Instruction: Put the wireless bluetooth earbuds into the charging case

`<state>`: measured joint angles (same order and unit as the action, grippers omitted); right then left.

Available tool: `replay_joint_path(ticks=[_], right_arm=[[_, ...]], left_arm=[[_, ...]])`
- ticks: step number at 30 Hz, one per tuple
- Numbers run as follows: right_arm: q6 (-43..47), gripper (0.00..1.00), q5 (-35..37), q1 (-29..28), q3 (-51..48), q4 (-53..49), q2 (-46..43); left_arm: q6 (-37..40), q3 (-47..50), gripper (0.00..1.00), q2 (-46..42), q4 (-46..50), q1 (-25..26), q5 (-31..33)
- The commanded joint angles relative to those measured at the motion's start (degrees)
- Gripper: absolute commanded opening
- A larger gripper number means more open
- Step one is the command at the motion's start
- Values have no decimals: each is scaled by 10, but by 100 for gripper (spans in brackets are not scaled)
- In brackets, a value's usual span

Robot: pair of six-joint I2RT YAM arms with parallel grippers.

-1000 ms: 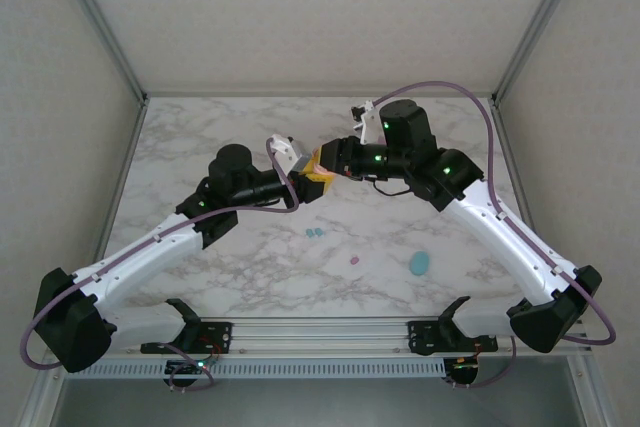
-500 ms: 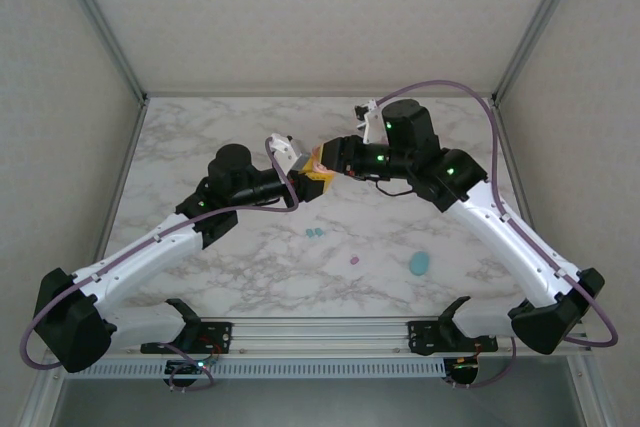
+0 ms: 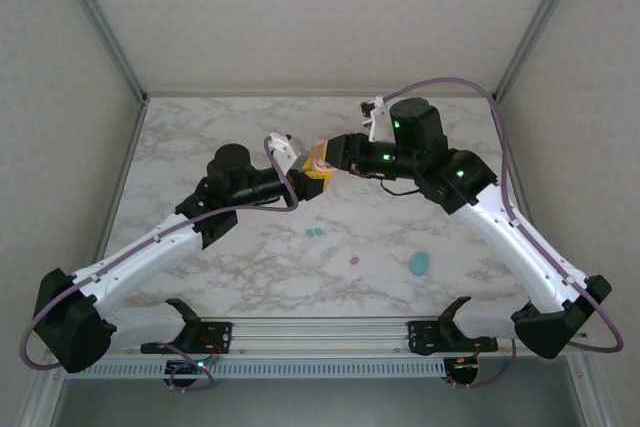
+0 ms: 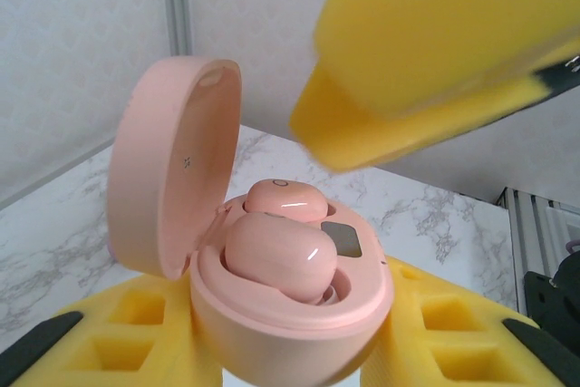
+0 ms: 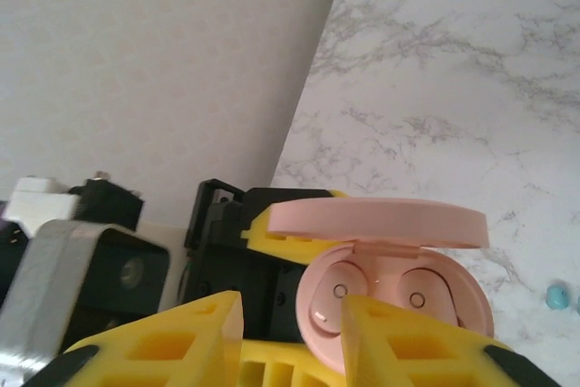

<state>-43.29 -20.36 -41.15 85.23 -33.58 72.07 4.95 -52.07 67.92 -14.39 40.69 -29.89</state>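
My left gripper (image 3: 311, 176) is shut on an open peach-pink charging case (image 4: 292, 319), held above the table with its lid (image 4: 170, 162) swung up. Two peach-pink earbuds sit in the case: the near earbud (image 4: 275, 255) looks slightly raised in its well, and the far earbud (image 4: 285, 198) lies lower. My right gripper (image 3: 327, 151) hovers just beside the case (image 5: 403, 285), its yellow fingers (image 5: 186, 333) apart with nothing between them; one yellow finger (image 4: 435, 52) hangs over the case. Two teal earbuds (image 3: 314, 233) and a purple earbud (image 3: 354, 260) lie on the table.
A teal oval case (image 3: 419, 264) lies on the marble table (image 3: 200, 137) at the front right. Metal frame posts (image 3: 100, 22) and grey walls bound the table at the back and sides.
My right gripper's jaws have parted a little, and the right arm has shifted slightly up and to the right. The left arm holds the case still.
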Motion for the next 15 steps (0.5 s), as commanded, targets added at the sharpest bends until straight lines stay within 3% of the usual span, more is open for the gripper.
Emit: replay_joint_path(ticks=[1,7,15], right_arm=[[29,35,36,-3,14,1,-40],[24,35,167,10,11,-37,-48],[38,43,143,31,107,-89,44]], left_arm=[[0,-8,34,-15,-22,3,0],[5,-11,33,-15,-19,3,-25],[30,-22,33,-18,16,4,-51]])
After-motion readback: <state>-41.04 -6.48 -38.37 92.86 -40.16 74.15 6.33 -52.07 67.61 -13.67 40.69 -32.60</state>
